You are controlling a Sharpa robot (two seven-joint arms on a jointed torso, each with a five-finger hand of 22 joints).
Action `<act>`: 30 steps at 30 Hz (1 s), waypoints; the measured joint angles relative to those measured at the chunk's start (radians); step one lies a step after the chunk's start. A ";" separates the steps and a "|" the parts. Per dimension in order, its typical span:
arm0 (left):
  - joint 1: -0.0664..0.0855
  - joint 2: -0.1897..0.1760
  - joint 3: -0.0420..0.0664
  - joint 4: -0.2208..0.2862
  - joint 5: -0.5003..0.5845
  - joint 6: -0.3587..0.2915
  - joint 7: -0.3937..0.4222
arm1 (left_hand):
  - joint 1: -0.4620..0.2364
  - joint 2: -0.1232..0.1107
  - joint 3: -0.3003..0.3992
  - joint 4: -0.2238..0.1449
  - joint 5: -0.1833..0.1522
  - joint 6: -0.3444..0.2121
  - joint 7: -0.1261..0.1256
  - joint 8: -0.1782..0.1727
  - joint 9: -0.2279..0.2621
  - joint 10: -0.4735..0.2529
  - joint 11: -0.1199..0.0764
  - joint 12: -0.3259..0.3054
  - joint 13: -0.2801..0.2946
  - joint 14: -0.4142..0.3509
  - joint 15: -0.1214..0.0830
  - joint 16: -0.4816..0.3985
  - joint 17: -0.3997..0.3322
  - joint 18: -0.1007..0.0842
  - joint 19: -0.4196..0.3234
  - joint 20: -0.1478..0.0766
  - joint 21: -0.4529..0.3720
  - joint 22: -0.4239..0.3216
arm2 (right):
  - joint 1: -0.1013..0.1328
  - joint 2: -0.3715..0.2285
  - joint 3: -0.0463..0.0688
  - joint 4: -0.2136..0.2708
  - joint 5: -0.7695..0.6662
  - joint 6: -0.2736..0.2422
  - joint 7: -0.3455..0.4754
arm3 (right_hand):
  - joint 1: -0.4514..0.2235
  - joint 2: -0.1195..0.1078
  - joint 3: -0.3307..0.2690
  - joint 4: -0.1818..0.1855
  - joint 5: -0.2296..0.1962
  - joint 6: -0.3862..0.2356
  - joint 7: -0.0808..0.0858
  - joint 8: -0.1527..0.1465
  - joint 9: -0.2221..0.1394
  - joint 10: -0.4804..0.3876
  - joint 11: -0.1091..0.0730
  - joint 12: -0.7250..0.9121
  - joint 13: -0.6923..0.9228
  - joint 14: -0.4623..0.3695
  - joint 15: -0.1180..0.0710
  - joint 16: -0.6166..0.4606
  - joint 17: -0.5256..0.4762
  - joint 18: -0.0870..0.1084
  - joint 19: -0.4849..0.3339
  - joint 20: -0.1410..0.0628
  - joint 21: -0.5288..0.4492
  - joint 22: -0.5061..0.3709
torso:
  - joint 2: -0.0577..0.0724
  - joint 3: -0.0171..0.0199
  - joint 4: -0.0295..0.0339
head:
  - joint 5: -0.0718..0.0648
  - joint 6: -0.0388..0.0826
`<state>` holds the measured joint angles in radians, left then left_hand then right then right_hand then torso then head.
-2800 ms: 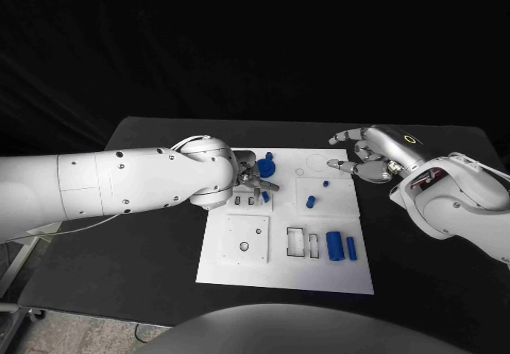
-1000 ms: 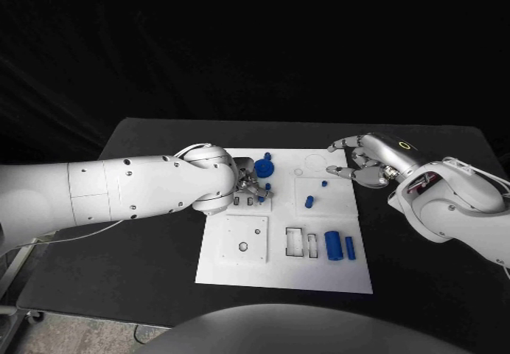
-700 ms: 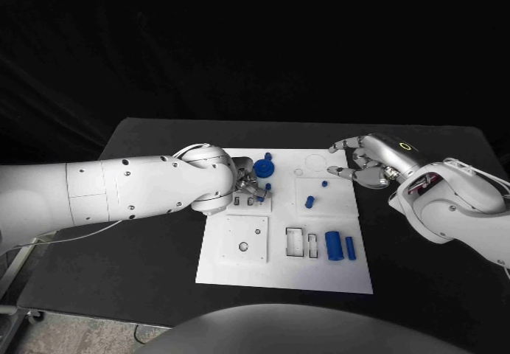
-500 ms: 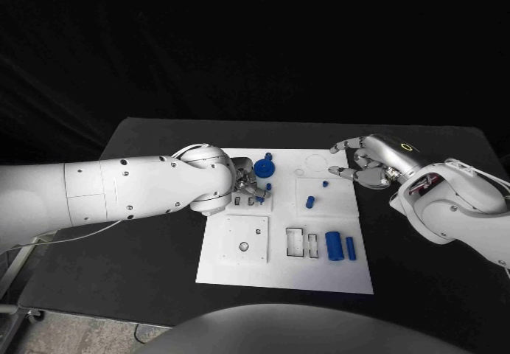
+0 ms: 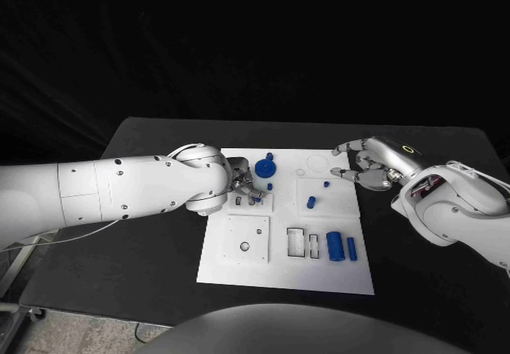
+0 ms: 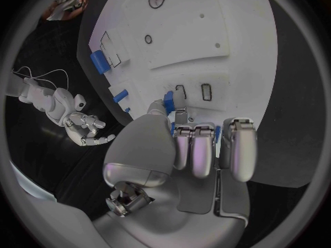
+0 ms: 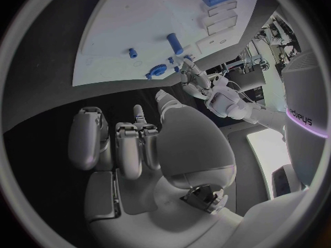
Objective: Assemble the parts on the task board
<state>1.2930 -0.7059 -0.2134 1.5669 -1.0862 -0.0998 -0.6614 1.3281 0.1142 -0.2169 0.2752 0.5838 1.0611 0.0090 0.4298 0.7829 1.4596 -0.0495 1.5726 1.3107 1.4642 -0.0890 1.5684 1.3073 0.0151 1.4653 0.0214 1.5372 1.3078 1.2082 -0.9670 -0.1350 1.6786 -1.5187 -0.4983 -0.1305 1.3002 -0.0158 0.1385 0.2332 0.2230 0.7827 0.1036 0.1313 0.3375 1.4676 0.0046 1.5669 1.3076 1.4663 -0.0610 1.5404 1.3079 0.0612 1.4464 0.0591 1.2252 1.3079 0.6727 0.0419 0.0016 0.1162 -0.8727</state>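
While the left hand's fingertips (image 6: pixel 171 100) close on a small blue part (image 6: pixel 167 98), the thumb and one finger pinch it just above two small rectangular slots (image 6: pixel 192 91) in the white task board (image 5: pixel 250 273). That hand's other fingers lie curled side by side behind the pinch. In the head view the left hand (image 5: pixel 245 184) sits over the board's upper left area, just beside a round blue gear-like part (image 5: pixel 264 169), with its white arm (image 5: pixel 117 194) reaching in across the black table (image 5: pixel 144 243).

Across the board, the right hand (image 5: pixel 368 165) hovers at the upper right corner, fingers loosely curled and slightly apart, holding nothing. Its fingertips are near the board's edge; they do not touch it.

Other blue parts lie on the board: a tiny peg (image 5: pixel 325 183) and a short pin (image 5: pixel 310 200) near the middle right, and a thick cylinder (image 5: pixel 334 245) with a slimmer bar (image 5: pixel 351 248) just beside it at the lower right. Two empty rectangular recesses (image 5: pixel 302 243) sit left of the cylinder.
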 measured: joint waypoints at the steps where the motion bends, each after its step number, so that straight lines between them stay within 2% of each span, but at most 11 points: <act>1: 0.000 -0.002 0.000 0.001 0.001 0.000 0.000 | 0.006 -0.002 0.004 -0.001 0.002 0.000 0.000 -0.001 0.001 0.000 0.000 0.000 0.000 0.000 0.000 0.000 0.000 0.000 0.000 0.000 0.000 0.000 | -0.001 0.000 0.000 -0.001 0.001 0.000 0.000 | 0.000 0.000 0.000 0.000 0.000 0.000 0.000 0.000 0.000 0.000 0.000 0.000 0.000 0.000 0.000 0.000 0.000 0.000 0.000 0.000 0.000 0.000 | 0.000 0.0000 -0.0001 | 0.001 0.000; 6: 0.000 -0.011 0.000 0.007 0.004 -0.001 0.002 | 0.017 -0.011 0.010 -0.001 0.006 0.000 0.001 -0.004 0.005 0.000 0.000 0.000 0.000 0.000 0.000 0.000 0.000 0.000 0.000 0.000 0.000 0.000 | -0.004 0.001 0.000 -0.003 0.004 0.002 0.000 | 0.004 0.004 0.000 0.000 0.004 0.000 0.000 0.000 -0.001 0.000 0.000 0.000 0.000 0.000 0.000 0.000 0.000 0.000 0.000 0.000 -0.004 0.000 | 0.000 0.0000 0.0000 | 0.001 0.000; 19: -0.002 -0.051 -0.001 0.025 0.006 -0.017 0.004 | 0.019 -0.012 0.019 0.003 0.006 -0.007 0.003 -0.014 0.005 -0.002 0.002 0.000 0.000 -0.002 0.002 0.000 0.001 0.000 0.000 0.000 0.000 0.000 | -0.008 0.001 0.000 -0.006 0.010 0.004 0.000 | 0.004 0.004 0.000 0.000 0.004 0.004 0.004 0.000 -0.002 0.000 0.000 0.000 0.000 0.000 0.000 -0.004 0.000 0.000 -0.003 -0.004 -0.013 0.000 | 0.000 0.0002 0.0006 | 0.006 0.000; 30: -0.015 -0.051 0.000 0.027 0.001 -0.040 0.008 | 0.020 -0.011 0.022 0.006 0.006 -0.007 0.003 -0.017 0.005 -0.002 0.002 0.002 0.000 -0.002 0.002 0.000 0.001 0.000 0.000 0.000 0.000 0.000 | -0.010 0.002 0.000 -0.008 0.011 0.004 0.000 | 0.004 0.004 0.003 -0.003 0.009 0.004 0.004 0.000 -0.004 0.000 0.000 0.000 0.000 0.000 0.000 -0.004 0.000 0.000 -0.007 0.000 -0.013 0.000 | 0.000 -0.0002 -0.0003 | 0.010 0.000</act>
<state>1.2776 -0.7565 -0.2132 1.5940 -1.0854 -0.1402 -0.6535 1.3476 0.1028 -0.1950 0.2809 0.5897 1.0539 0.0124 0.4124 0.7874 1.4572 -0.0471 1.5750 1.3107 1.4622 -0.0870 1.5684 1.3079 0.0151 1.4653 0.0215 1.5372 1.3075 1.1981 -0.9655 -0.1354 1.6708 -1.5077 -0.4943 -0.1306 1.3043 -0.0119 0.1413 0.2303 0.2323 0.7862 0.1071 0.1313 0.3339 1.4676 0.0046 1.5669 1.3075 1.4663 -0.0610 1.5364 1.3075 0.0612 1.4394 0.0591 1.2121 1.3075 0.6722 0.0417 0.0013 0.1258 -0.8727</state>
